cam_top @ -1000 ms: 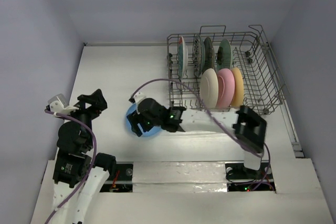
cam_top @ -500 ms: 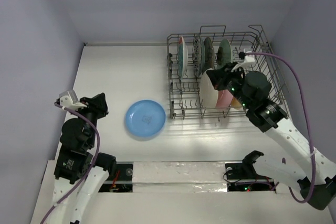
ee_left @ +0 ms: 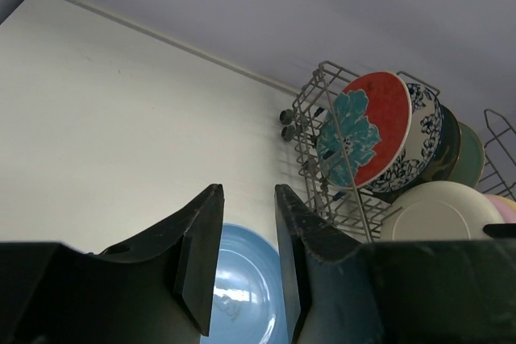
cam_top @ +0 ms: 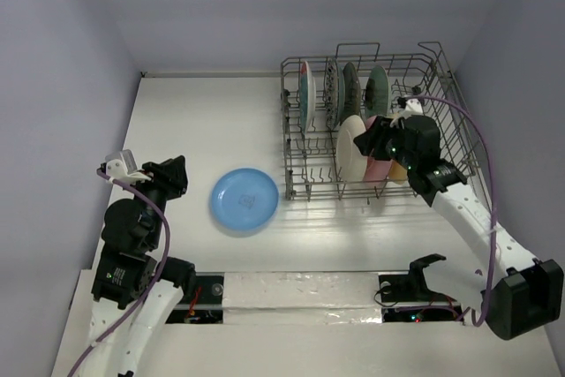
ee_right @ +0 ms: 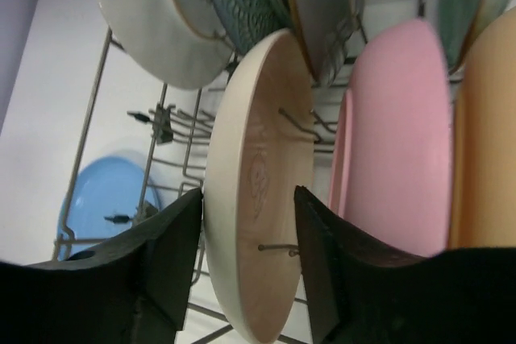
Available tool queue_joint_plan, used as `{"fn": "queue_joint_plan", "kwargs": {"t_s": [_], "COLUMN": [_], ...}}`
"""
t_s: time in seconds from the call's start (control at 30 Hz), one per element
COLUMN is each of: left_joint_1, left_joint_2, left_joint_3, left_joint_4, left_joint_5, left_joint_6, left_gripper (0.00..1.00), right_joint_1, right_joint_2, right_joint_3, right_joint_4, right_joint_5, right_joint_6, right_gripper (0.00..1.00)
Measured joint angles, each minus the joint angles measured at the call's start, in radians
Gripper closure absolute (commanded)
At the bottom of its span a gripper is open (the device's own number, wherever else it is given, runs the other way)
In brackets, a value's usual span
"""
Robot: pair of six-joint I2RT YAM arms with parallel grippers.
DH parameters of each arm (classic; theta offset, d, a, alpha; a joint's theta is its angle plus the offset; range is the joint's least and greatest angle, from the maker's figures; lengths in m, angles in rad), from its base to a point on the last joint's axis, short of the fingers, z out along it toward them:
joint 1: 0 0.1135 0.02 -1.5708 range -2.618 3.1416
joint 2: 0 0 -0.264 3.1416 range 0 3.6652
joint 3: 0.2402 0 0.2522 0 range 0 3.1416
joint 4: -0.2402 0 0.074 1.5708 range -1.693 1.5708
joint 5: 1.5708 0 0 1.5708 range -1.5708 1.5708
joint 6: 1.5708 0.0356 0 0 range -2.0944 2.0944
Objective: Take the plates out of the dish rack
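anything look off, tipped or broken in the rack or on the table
Nothing stands out. The light blue plate lies flat on the table left of the dish rack; the other plates stand on edge inside it. No chips or spills show.

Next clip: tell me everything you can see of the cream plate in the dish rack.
The cream plate is round, plain and glossy, ceramic by its look, with a faint mark at its centre. It stands on edge between tines in the dish rack, near row, leftmost, beside the pink plate. The right gripper straddles its rim, jaws open; contact cannot be told.
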Motion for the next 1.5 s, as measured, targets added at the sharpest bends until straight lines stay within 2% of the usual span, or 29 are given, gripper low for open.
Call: {"fn": "queue_joint_plan", "kwargs": {"t_s": [0.07, 0.13, 0.17, 0.3, 0.5, 0.73, 0.8, 0.87, 0.97, 1.07, 1.2, 1.3, 1.5], "left_joint_1": [0.0, 0.0, 0.0, 0.0, 0.0, 0.0, 0.0, 0.0, 0.0, 0.0, 0.001, 0.001, 0.008], "left_joint_2": [0.0, 0.0, 0.0, 0.004, 0.005, 0.005, 0.005, 0.005, 0.005, 0.005, 0.005, 0.005, -0.004], "left_joint_3": [0.0, 0.0, 0.0, 0.0, 0.0, 0.0, 0.0, 0.0, 0.0, 0.0, 0.0, 0.0, 0.0], "left_joint_4": [0.0, 0.001, 0.001, 0.003, 0.006, 0.006, 0.006, 0.006, 0.006, 0.007, 0.006, 0.006, 0.005], "left_joint_5": [0.003, 0.004, 0.004, 0.005, 0.006, 0.006, 0.006, 0.006, 0.007, 0.006, 0.002, -0.014, -0.1], "left_joint_6": [0.002, 0.002, 0.002, 0.002, 0.002, 0.001, 0.002, 0.002, 0.002, 0.001, 0.001, 0.0, -0.003], "left_gripper": [0.7, 0.7, 0.69, 0.69, 0.67, 0.63, 0.54, 0.5, 0.43, 0.41, 0.41, 0.41, 0.41], "right_joint_1": [0.0, 0.0, 0.0, -0.001, -0.005, -0.005, -0.006, -0.003, 0.056, 0.201, 0.413, 0.522, 0.669], "right_joint_2": [0.02, 0.036, 0.044, 0.061, 0.02, -0.041, -0.053, -0.065, -0.068, -0.039, 0.1, 0.237, 0.547], "right_joint_3": [-0.023, -0.037, -0.04, -0.045, -0.053, 0.003, 0.034, 0.087, 0.187, 0.296, 0.466, 0.568, 0.699], "right_joint_4": [0.019, 0.035, 0.043, 0.085, 0.09, 0.01, -0.009, -0.02, -0.021, -0.024, -0.021, -0.029, -0.072], "right_joint_5": [-0.04, -0.068, -0.08, -0.114, -0.135, -0.152, -0.164, -0.185, -0.17, -0.133, -0.087, -0.039, 0.103], "right_joint_6": [0.011, 0.018, 0.023, 0.05, 0.068, 0.064, 0.067, 0.068, 0.042, 0.002, -0.057, -0.105, -0.219], "right_gripper": [0.51, 0.6, 0.68, 0.88, 1.0, 1.0, 1.0, 1.0, 1.0, 1.0, 1.0, 1.0, 1.0]}}
